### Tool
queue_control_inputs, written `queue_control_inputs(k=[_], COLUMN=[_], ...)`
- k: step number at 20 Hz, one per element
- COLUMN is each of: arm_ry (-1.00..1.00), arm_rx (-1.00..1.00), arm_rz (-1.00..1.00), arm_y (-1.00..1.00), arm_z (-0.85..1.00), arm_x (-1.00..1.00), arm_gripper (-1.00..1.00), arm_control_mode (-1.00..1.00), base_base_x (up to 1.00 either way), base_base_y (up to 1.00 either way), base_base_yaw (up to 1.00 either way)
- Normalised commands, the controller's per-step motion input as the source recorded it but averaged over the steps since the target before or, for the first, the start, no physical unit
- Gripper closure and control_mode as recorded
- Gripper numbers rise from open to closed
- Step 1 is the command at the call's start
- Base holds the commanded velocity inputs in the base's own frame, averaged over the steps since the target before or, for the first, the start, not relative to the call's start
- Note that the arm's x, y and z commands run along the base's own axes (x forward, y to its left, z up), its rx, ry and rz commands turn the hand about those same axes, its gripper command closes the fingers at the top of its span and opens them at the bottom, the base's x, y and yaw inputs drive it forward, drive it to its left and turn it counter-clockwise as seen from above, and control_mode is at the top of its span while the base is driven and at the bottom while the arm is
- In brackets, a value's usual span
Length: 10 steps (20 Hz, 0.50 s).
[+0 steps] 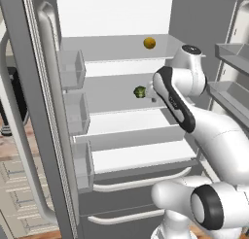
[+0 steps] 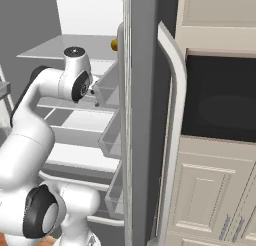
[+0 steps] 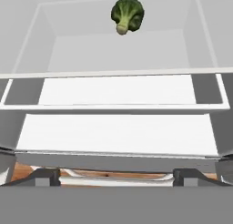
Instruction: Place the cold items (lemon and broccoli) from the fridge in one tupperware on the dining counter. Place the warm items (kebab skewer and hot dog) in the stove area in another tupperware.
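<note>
Dark-tipped tool (image 3: 116, 175): jaws spread wide, nothing between them; the two fingertips (image 3: 45, 176) sit far apart at the bottom of the hand view. Tool is aimed into the fridge (image 1: 48, 111), whose doors stand open.

Broccoli (image 3: 127, 13): dark green floret with a pale stem, upper centre of the hand view, on a middle shelf about midway back. Well ahead of the tool, not touched. In the left base view it lies at frame centre, just left of the arm's wrist (image 1: 140, 92).

Lemon (image 1: 149, 42): yellow-orange, round, upper centre of the left base view, on the shelf above the broccoli. A sliver of it also peeks past the door edge in the upper middle of the right base view (image 2: 114, 45). Apart from the arm.

White shelves (image 3: 118, 134): two bare panels below the broccoli in the hand view. Clear door bins (image 1: 73, 68): left side of the left base view.

Progress, as judged: early. Both cold items lie in the fridge, neither grasped nor carried. Left to do: take the broccoli and lemon to one tupperware, then box the warm items.
</note>
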Motion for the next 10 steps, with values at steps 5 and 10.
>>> queue_control_inputs(k=[5,10], arm_ry=[0.00,-0.02], arm_rx=[0.00,0.00], arm_rz=[0.00,0.00], arm_y=[0.09,0.02], arm_z=[0.00,-0.14], arm_x=[0.39,0.24], arm_gripper=[-1.00,-1.00], arm_control_mode=[-1.00,-1.00], base_base_x=[0.00,0.00], base_base_y=[0.00,0.00], base_base_yaw=[0.00,0.00])
